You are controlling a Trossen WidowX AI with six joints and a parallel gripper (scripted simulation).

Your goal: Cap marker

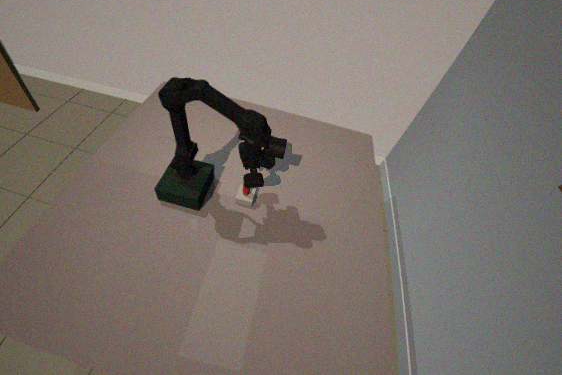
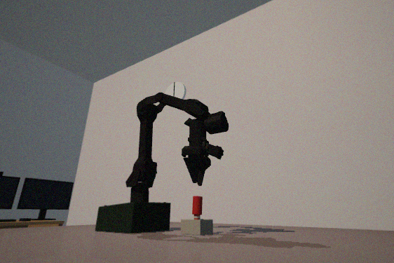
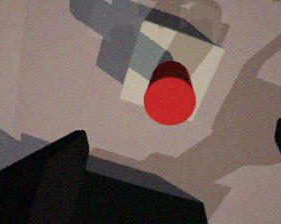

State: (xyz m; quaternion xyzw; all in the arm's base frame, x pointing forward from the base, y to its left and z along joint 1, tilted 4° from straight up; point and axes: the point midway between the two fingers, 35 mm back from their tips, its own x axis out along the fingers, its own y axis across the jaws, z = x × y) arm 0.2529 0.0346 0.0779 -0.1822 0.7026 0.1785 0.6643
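Observation:
The red cap [image 1: 246, 189] [image 2: 197, 205] [image 3: 170, 101] sits upright over the top of the marker, in line with it. Only a short pale and red band of the marker [image 2: 197, 217] shows between the cap and the holder block. The pale holder block [image 1: 245, 199] [image 2: 190, 226] [image 3: 208, 70] lies flat on the table. The frames do not show whether the cap is clicked fully on. My gripper [image 2: 198, 183] [image 3: 181, 134] is open and empty, pointing down a little above the cap and not touching it. In the wrist view the fingers stand wide apart.
The arm's dark green base [image 1: 182, 188] [image 2: 133, 217] stands beside the holder block. The arm's shadows fall on the table [image 1: 150, 273] around the block. A pale wall [image 1: 300, 28] [image 2: 298, 125] rises behind the table.

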